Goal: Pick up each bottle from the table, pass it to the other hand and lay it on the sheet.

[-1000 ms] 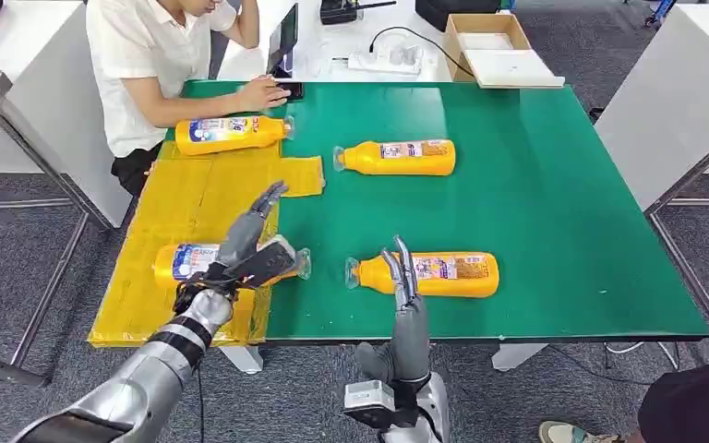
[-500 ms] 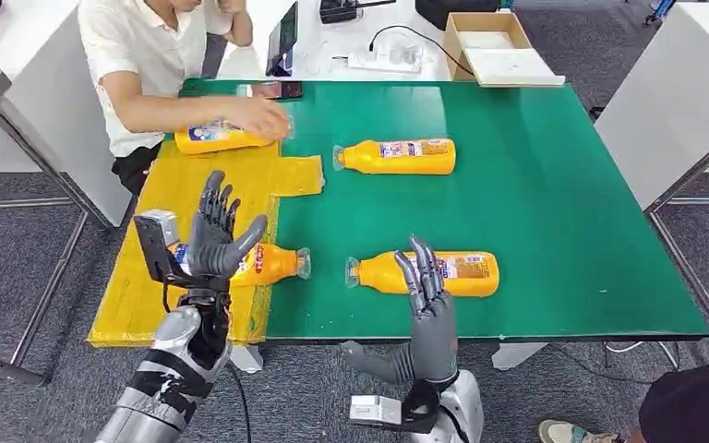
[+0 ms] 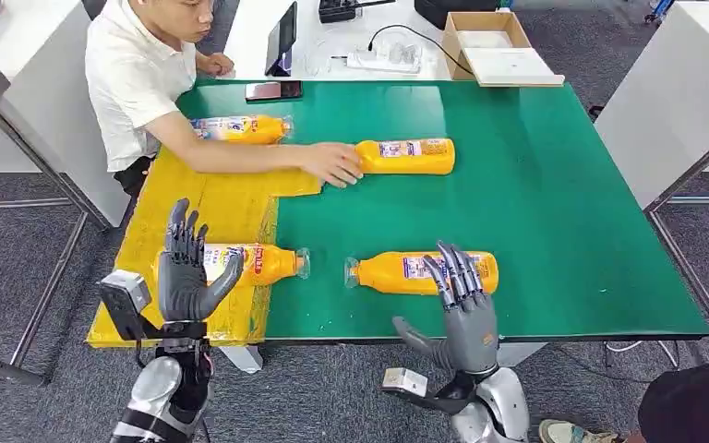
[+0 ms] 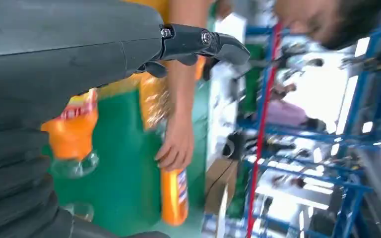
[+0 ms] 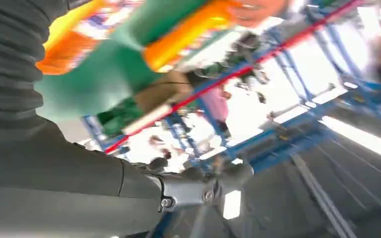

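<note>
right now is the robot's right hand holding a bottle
No, in the head view the right hand is raised with its fingers spread, holding nothing, while the near bottle lies on the green table.

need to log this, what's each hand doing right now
Left hand: open, fingers spread, holding nothing.
Right hand: open, fingers apart, holding nothing.
</note>
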Robot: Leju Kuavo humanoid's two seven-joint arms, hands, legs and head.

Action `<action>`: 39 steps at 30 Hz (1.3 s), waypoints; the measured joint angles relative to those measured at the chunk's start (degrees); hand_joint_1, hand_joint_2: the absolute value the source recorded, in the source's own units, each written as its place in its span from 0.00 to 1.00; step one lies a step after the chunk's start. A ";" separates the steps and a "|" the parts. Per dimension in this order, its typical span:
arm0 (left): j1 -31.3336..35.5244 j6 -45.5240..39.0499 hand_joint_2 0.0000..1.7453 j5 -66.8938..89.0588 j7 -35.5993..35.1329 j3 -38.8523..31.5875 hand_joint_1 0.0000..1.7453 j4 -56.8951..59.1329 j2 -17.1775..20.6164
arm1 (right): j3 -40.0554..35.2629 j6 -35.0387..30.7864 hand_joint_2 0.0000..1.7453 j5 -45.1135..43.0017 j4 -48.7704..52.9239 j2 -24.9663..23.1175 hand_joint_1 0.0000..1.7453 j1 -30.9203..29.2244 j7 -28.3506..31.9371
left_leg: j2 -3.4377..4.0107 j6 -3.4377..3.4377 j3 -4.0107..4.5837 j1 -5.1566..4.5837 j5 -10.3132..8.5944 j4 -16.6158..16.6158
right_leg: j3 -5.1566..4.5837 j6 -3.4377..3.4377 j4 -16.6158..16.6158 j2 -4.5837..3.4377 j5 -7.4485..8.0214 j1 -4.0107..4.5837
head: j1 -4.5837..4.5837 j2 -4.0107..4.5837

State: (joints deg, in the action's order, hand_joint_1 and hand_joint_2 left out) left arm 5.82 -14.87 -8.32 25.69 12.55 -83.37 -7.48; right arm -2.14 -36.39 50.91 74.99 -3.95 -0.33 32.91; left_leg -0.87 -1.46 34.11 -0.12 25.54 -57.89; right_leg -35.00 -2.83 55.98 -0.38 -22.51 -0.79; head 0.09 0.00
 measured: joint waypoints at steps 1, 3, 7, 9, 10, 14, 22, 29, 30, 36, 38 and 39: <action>-0.93 -0.91 1.00 1.54 1.02 0.00 0.00 -1.32 0.02 | 1.19 -0.02 1.00 0.61 -1.75 0.91 0.00 -0.91 -0.50 | -0.04 0.00 0.01 -0.01 0.00 0.00 | 0.00 0.00 0.00 0.00 0.00 -0.01 | 0.00 0.00; -2.53 -1.88 1.00 3.45 2.03 0.07 0.00 -3.47 0.04 | 3.48 -0.02 1.00 1.14 -5.64 2.65 0.00 -3.15 -1.13 | -0.08 -0.01 0.03 -0.04 -0.01 0.00 | 0.01 -0.01 -0.01 0.02 0.00 -0.03 | 0.02 0.00; -3.69 -2.68 1.00 5.35 2.49 1.79 0.00 -5.68 0.07 | 6.25 -0.02 1.00 0.76 -15.90 5.73 0.00 -8.66 -2.34 | -0.06 -0.03 0.01 -0.15 -0.01 -0.01 | 0.01 -0.04 -0.02 0.01 0.02 -0.12 | 0.02 0.00; -3.58 -2.73 1.00 5.44 2.05 2.86 0.00 -5.66 0.05 | 6.81 -0.02 1.00 1.35 -21.05 6.53 0.00 -11.17 -3.12 | -0.05 -0.04 -0.02 -0.15 -0.02 -0.02 | 0.01 -0.05 -0.02 0.01 0.03 -0.12 | 0.02 0.00; -3.55 -2.73 1.00 5.46 2.01 3.36 0.00 -5.63 0.04 | 7.06 -0.02 1.00 1.55 -23.02 6.79 0.00 -12.12 -3.32 | -0.05 -0.04 -0.02 -0.15 -0.02 -0.02 | 0.01 -0.05 -0.02 0.01 0.03 -0.12 | 0.00 0.00; -3.40 -2.73 1.00 5.52 1.81 4.33 0.00 -5.59 0.04 | 7.43 -0.02 1.00 2.32 -28.26 7.34 0.00 -14.35 -3.78 | -0.05 -0.04 -0.02 -0.11 -0.03 -0.02 | 0.01 -0.05 0.00 0.01 0.03 -0.07 | 0.00 0.00; -1.91 -2.79 1.00 5.50 1.35 6.73 0.00 -4.48 -0.15 | 7.28 -0.02 1.00 5.13 -38.55 6.69 0.00 -18.08 -5.26 | -0.04 -0.04 0.01 -0.11 -0.02 -0.02 | 0.00 -0.05 0.00 0.01 0.02 -0.08 | 0.00 0.02; 0.29 -2.47 1.00 4.93 0.80 8.28 0.00 -2.42 -0.70 | 6.44 0.11 1.00 5.53 -44.63 5.66 0.00 -22.06 -5.20 | 0.03 -0.05 -0.07 -0.12 -0.03 -0.02 | 0.03 -0.05 -0.01 -0.01 0.04 -0.08 | 0.00 0.02; 0.55 -2.44 1.00 4.87 0.80 8.46 0.00 -2.14 -0.83 | 6.27 0.13 1.00 5.66 -45.31 5.59 0.00 -22.49 -5.26 | 0.03 -0.05 -0.09 -0.12 -0.03 -0.02 | 0.04 -0.05 -0.01 -0.01 0.04 -0.08 | 0.00 0.00; 1.28 -2.29 1.00 4.78 0.76 9.09 0.00 -0.98 -1.05 | 5.70 0.15 1.00 5.88 -47.56 5.31 0.00 -23.94 -5.77 | 0.10 -0.05 -0.12 -0.09 -0.03 -0.02 | 0.05 -0.05 0.00 -0.01 0.04 -0.04 | 0.00 0.00; 1.53 -1.85 1.00 4.63 0.56 9.31 0.00 -0.65 -1.05 | 5.35 0.15 1.00 6.56 -48.10 5.29 0.00 -24.39 -6.69 | 0.18 -0.05 -0.14 -0.09 -0.03 -0.02 | 0.06 -0.04 0.00 -0.05 0.04 -0.04 | 0.00 0.00; 1.62 -1.74 1.00 4.52 0.48 9.44 0.00 -0.58 -1.05 | 5.26 0.11 1.00 6.86 -48.32 5.26 0.00 -24.58 -7.17 | 0.21 -0.05 -0.15 -0.09 -0.03 -0.02 | 0.07 -0.04 -0.01 -0.05 0.04 -0.04 | 0.00 0.00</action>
State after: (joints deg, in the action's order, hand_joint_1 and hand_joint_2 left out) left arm 7.44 -16.61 -3.80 26.16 21.99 -83.95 -8.52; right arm 3.12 -36.28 57.77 26.66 1.31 -24.91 25.74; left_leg -0.66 -1.50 33.95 -0.21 25.51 -57.91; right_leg -34.93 -2.88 55.98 -0.43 -22.47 -0.83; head 0.09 0.00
